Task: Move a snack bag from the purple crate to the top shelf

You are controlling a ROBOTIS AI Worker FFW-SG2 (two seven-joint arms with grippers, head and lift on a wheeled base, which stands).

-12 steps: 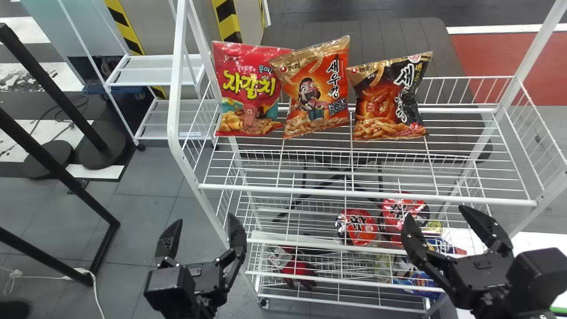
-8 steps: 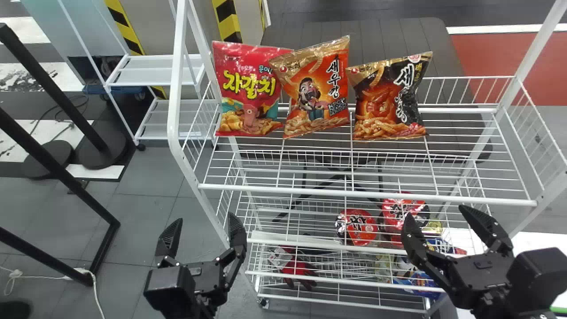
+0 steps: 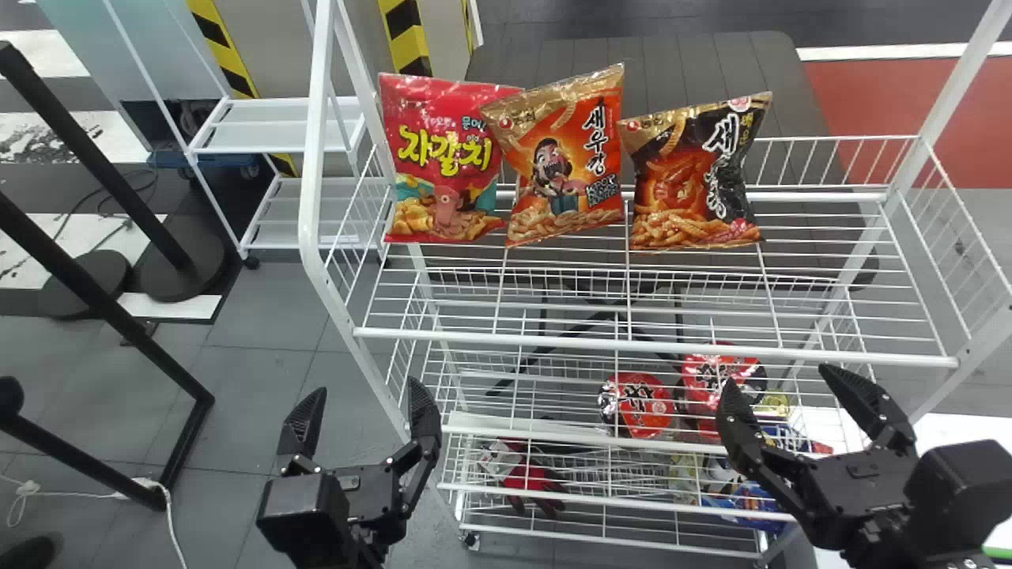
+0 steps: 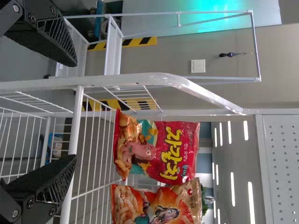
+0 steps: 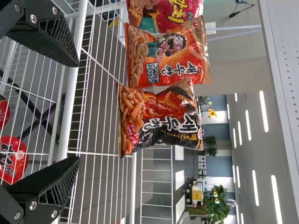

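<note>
Three snack bags stand face-out in a row on the white wire top shelf: red glossy bag, orange-and-gold bag, black-and-orange bag. Likely stood that way so fronts read from the robot's side. Orange overlaps the red one's edge; black sits just beside orange, can't tell if touching. Can't tell which one is the crate bag; if it's among these, the placing looks done. Left gripper and right gripper hang in front of the shelf, well apart from the bags, probably to keep from knocking them. Both sets of jaws are spread wide, nothing held, no bag touched.
</note>
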